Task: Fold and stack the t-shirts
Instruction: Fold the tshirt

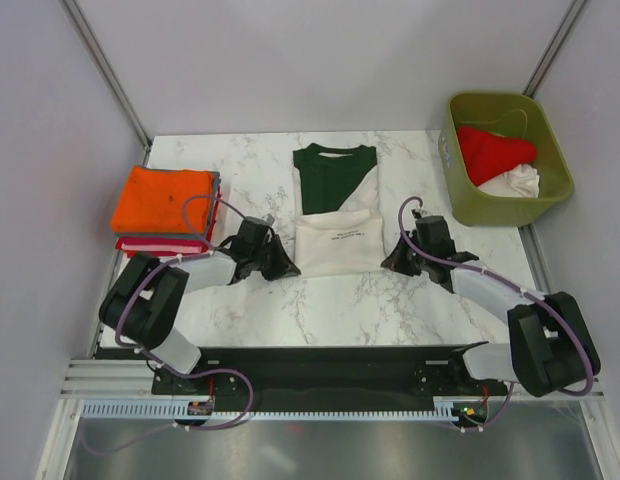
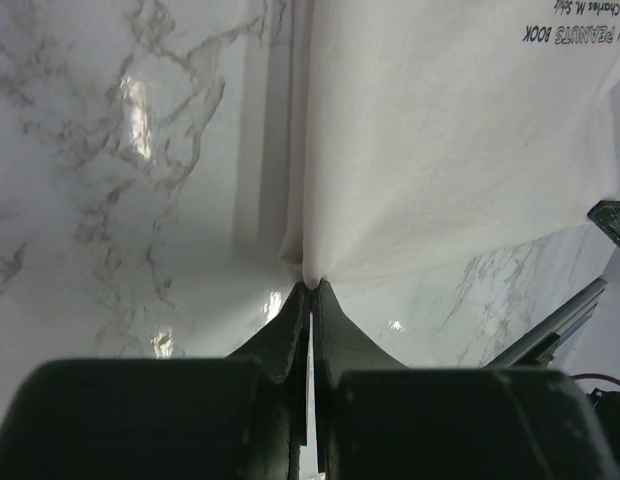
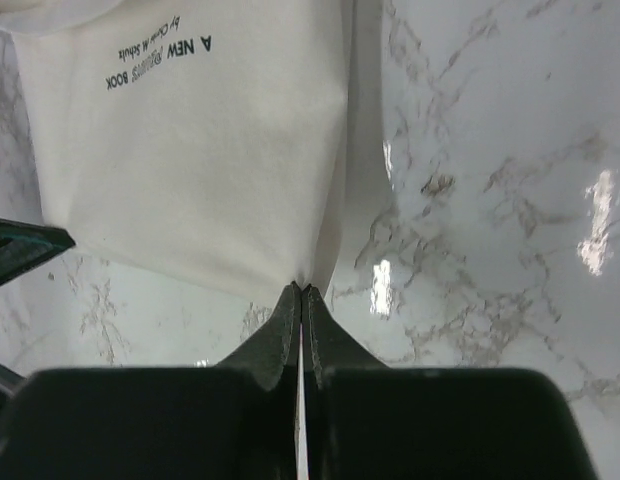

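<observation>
Near the middle of the marble table (image 1: pixel 240 170) the cream t-shirt (image 1: pixel 337 240) is partly folded, with its dark green collar and sleeves toward the far edge. Writing is picked out on the cream cloth. In the right wrist view "A NEW PEANUTS BOOK" is read in dark capitals, and a smaller line under it looks like "by Charles M. Schulz". In the left wrist view only "PEANUTS BOOK" and "Charles M." are caught before the print is cut off at the frame.

The shirt's near left corner is pinched by the left gripper (image 2: pixel 310 288), fingers pressed together on the cloth. The near right corner is clamped the same way by the right gripper (image 3: pixel 302 290). Both corners are held low, just off the glossy marble.

At the left edge an orange t-shirt (image 1: pixel 165 198) is seen folded on top of a stack, with a red t-shirt (image 1: pixel 160 243) beneath it. At the far right corner an olive-green bin (image 1: pixel 470 205) is seen, with a crumpled red tee (image 1: pixel 495 152) and a white tee (image 1: pixel 515 182) inside. Open marble is seen between the stack and the cream shirt.
</observation>
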Controlling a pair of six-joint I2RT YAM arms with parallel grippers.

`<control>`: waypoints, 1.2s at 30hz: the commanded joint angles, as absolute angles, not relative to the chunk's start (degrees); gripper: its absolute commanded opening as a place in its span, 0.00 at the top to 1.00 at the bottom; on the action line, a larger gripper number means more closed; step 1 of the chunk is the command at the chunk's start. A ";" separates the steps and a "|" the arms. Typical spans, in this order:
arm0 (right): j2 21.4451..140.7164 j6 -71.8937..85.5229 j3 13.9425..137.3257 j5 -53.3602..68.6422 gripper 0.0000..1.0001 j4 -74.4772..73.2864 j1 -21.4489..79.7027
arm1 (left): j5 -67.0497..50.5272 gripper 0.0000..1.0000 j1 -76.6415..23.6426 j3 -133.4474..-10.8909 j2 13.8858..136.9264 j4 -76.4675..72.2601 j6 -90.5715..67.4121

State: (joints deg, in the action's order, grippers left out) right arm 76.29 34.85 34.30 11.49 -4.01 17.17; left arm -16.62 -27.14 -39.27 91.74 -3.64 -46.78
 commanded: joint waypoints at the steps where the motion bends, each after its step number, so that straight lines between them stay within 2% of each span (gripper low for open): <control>1: 71.30 35.16 30.08 11.87 1.00 -6.24 19.06 | -15.74 0.98 -26.98 -34.30 86.07 -3.87 -43.33; 6: 62.52 37.79 24.00 10.37 1.00 -7.38 21.88 | -15.47 0.98 -27.07 -27.18 78.67 -3.69 -43.33; 8: 59.87 38.23 21.89 10.37 0.85 -8.26 22.23 | -16.08 0.98 -26.98 -25.85 75.51 -3.26 -43.24; 10: 56.09 38.76 20.31 10.02 0.53 -9.66 22.67 | -16.78 0.81 -27.25 -25.05 74.10 -1.68 -42.89; 12: 53.19 38.93 19.52 9.93 0.47 -10.54 22.85 | -16.53 0.57 -27.60 -24.79 72.17 -0.36 -42.54; 13: 52.65 39.20 18.99 9.93 0.45 -10.72 23.03 | -16.35 0.54 -27.68 -24.52 71.55 -0.26 -42.54; 16: 52.73 39.55 18.72 11.51 0.46 -10.64 23.29 | -15.73 0.48 -27.95 -23.91 69.26 1.13 -42.80; 21: 54.75 40.87 18.55 13.96 0.46 -7.04 24.60 | -15.29 0.47 -28.12 -25.04 70.39 1.58 -42.54; 28: 57.48 43.59 18.46 15.12 0.44 -1.32 26.54 | -16.17 0.47 -28.12 -25.75 74.00 0.35 -43.07; 36: 65.65 44.73 17.93 13.80 0.50 5.53 26.81 | -14.43 0.51 -28.12 -26.45 77.87 -3.78 -44.38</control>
